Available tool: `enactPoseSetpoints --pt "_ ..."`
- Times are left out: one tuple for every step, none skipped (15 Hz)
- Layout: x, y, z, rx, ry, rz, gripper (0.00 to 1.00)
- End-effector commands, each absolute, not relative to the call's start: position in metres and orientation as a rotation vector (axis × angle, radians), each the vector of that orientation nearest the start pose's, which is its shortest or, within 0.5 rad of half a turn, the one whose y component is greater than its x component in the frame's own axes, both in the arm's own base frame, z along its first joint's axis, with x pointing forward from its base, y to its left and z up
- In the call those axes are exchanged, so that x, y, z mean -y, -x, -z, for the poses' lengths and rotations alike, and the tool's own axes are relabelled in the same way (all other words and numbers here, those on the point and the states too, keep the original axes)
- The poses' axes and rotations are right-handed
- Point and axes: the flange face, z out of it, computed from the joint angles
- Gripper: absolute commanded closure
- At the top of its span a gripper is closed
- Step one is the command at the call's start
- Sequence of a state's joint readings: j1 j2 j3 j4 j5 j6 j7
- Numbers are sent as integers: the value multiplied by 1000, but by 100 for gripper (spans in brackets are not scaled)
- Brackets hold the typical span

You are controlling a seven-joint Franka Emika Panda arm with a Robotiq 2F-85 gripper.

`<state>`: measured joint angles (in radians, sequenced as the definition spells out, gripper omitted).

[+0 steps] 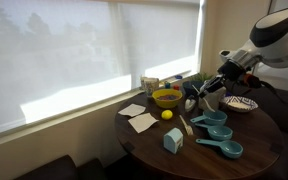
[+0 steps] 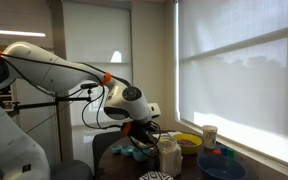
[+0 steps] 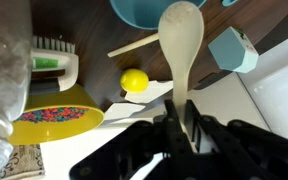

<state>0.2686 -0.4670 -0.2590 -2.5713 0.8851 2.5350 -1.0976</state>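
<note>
Round dark table by the window, cluttered. White arm reaches in over it, also seen in an exterior view. Yellow bowl with coloured bits inside sits near the table's window side. Teal measuring cups are in a row just beside a teal box. White napkins lie at the edge.

Gripper: jaws clamped on the handle of the cream-white spoon. The spoon head sticks out ahead of the claw, above the table between the yellow bowl and the teal box, with a yellow ball just beside it in the wrist view.

Judgement: the grip sits low on a thin handle, so the long lever can twist. Firm clamp, slow wrist moves, spoon head clear of the bowl rim and ball.
</note>
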Motion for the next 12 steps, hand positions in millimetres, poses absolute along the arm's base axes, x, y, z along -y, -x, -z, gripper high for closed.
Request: enactPoseSetpoints --pt "11 -417 -460 580 2376 1007 97" --pt "12 -415 -460 581 2358 1023 97" --pt "13 -414 -460 578 2343 1047 97" --pt "14 -413 -460 573 2325 1068 97" --pt "15 -411 -460 571 2295 1092 97" --pt "17 -411 -459 570 2282 1099 97" --pt "18 -410 -458 565 2278 1109 97" --pt "20 -409 -457 558 2260 1123 97" --pt "21 -408 -457 558 2235 1136 97" --pt "23 -408 -456 553 2231 1142 97" --pt "24 -407 -455 556 2215 1145 97" --pt "26 -406 -456 561 2177 1151 97"
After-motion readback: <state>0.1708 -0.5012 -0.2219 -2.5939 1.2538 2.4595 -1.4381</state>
